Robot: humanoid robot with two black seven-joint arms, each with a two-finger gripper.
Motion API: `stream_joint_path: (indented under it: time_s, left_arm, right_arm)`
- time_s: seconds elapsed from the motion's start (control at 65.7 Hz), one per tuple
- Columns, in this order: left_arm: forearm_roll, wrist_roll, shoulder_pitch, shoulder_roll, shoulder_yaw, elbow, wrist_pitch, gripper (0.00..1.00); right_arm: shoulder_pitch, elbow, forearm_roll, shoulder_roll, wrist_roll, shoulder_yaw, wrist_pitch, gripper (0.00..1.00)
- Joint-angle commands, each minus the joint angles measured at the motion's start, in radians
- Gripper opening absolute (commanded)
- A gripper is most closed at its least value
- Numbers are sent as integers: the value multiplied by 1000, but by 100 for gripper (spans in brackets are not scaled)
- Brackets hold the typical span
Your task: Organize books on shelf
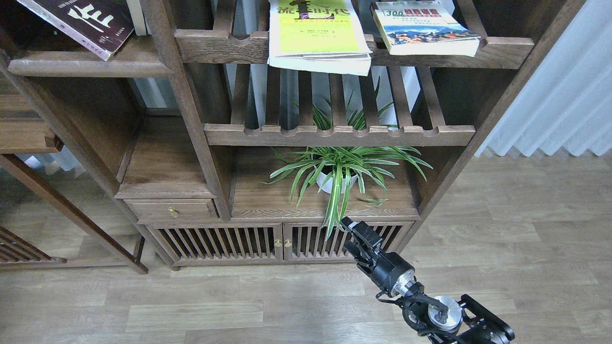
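Note:
The maroon book [81, 21] with white characters lies tilted on the solid plank shelf [91, 67] at the top left. The large yellow-green book [315, 33] lies flat on the upper slatted shelf [220, 48], its near edge overhanging the front rail. The white-topped "300" book [423, 28] lies flat to its right on the same slatted shelf. My right gripper [348, 234] is low in front of the cabinet, far below the books, open and empty. My left arm is out of view.
A potted spider plant [342, 167] stands under the lower slatted shelf [334, 136], its leaves hanging close to my right gripper. Below are slatted cabinet doors [229, 241] and a small drawer [172, 210]. A white curtain [554, 95] hangs at the right.

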Motion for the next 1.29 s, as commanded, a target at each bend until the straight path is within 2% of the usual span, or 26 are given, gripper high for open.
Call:
stream_joint_path:
  time_s: [0.0, 0.198, 0.442, 0.929, 1.158, 1.173, 1.279]
  left_arm:
    - [-13, 0, -3, -63, -2, 0, 0, 100]
    - [-13, 0, -5, -210, -5, 3, 0, 100]
    - [4, 0, -14, -440, -84, 11, 0, 100]
    - [20, 0, -19, -673, -84, 15, 0, 100]
    - [20, 0, 43, -781, -84, 17, 0, 100]
    - [20, 0, 70, -816, -84, 18, 0, 100]
    - [21, 0, 115, -841, -82, 17, 0, 100]
  right_arm:
    - [0, 0, 0, 0, 0, 0, 0, 99]
    - [2, 0, 0, 0, 0, 0, 0, 99]
    - [2, 0, -2, 0, 0, 28, -3, 99]
    - [2, 0, -2, 0, 0, 41, -3, 99]
    - [8, -2, 0, 0, 1, 46, -5, 99]
    - [9, 0, 0, 0, 0, 66, -5, 99]
    - [17, 2, 0, 0, 0, 95, -5, 99]
